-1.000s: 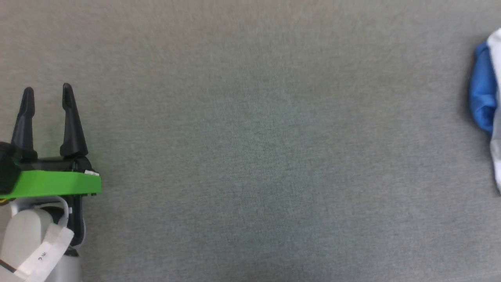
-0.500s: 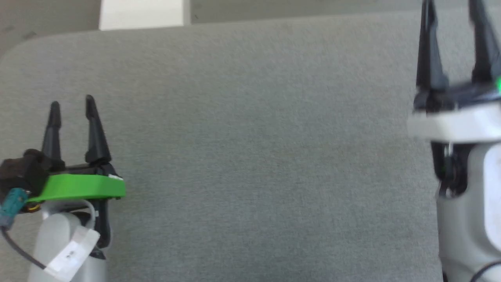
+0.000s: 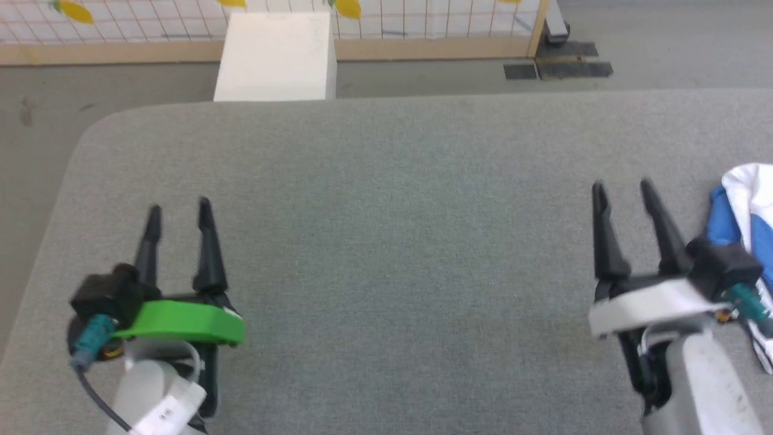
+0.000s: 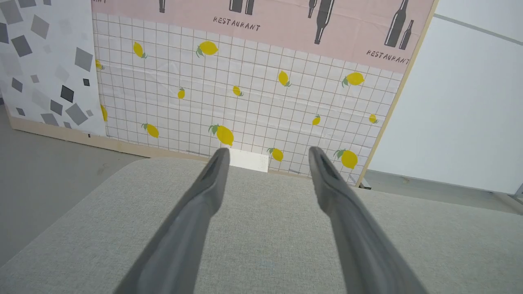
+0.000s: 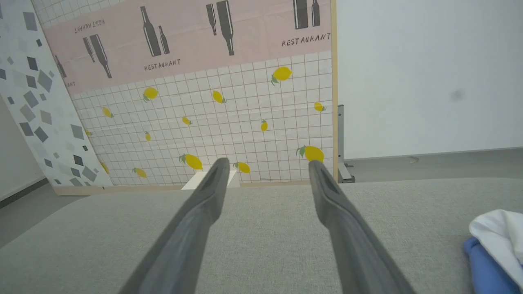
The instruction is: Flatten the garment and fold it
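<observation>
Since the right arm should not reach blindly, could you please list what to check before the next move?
1. Left gripper open, holding nothing: ok.
2. Right gripper open, holding nothing: ok.
3. Garment lying flat: not ok; it is bunched up on the table, to the right of the right gripper.
4. Whole garment in the head view: not ok; the frame's right edge cuts it off.
5. A hem or sleeve edge to grasp: cannot tell.

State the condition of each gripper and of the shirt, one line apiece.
left gripper: open, empty, over the table.
right gripper: open, empty, next to the garment.
garment: bunched in a heap on the table, not gripped, not yet flattened.
</observation>
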Robot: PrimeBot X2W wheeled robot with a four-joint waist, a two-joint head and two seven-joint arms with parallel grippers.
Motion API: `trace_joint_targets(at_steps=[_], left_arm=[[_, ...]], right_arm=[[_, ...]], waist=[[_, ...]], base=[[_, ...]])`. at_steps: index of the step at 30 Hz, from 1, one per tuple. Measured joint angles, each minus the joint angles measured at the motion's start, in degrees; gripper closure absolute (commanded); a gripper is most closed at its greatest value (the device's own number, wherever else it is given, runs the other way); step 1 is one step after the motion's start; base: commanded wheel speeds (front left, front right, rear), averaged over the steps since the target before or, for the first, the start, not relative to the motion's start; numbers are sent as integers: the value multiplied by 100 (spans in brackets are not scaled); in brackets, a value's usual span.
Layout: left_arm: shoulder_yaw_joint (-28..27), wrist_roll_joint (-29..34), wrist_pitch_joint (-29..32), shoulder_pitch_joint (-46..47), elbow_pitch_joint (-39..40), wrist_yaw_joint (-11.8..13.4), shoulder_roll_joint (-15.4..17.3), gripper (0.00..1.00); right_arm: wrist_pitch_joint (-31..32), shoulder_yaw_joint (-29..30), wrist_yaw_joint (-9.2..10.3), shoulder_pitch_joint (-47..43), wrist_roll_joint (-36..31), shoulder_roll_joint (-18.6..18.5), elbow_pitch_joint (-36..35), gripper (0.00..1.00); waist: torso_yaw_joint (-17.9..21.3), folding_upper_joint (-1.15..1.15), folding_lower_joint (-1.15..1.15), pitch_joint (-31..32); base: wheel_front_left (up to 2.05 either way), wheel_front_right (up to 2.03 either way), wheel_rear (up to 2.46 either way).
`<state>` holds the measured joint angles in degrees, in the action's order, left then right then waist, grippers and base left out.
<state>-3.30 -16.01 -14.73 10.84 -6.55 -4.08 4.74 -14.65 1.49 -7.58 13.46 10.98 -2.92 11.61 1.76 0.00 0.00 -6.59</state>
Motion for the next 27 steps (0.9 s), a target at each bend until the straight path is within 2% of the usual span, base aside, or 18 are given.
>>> trace_joint_targets(at_steps=[11, 12, 27], left_arm=[[166, 32, 0, -176, -500, -118, -108, 0], [165, 32, 1, -176, -537, -118, -111, 100], [191, 85, 104, -179, -472, -92, -111, 100]], right_arm=[[-1, -96, 0, -410, 67, 1, 307, 0], [-1, -110, 0, -409, 71, 0, 310, 100], [103, -109, 0, -410, 7, 0, 238, 100]], waist=[[-28, 0, 0, 150], [-18, 0, 0, 149], [-29, 0, 0, 190]], base=[[0, 0, 0], [0, 0, 0], [0, 0, 0]])
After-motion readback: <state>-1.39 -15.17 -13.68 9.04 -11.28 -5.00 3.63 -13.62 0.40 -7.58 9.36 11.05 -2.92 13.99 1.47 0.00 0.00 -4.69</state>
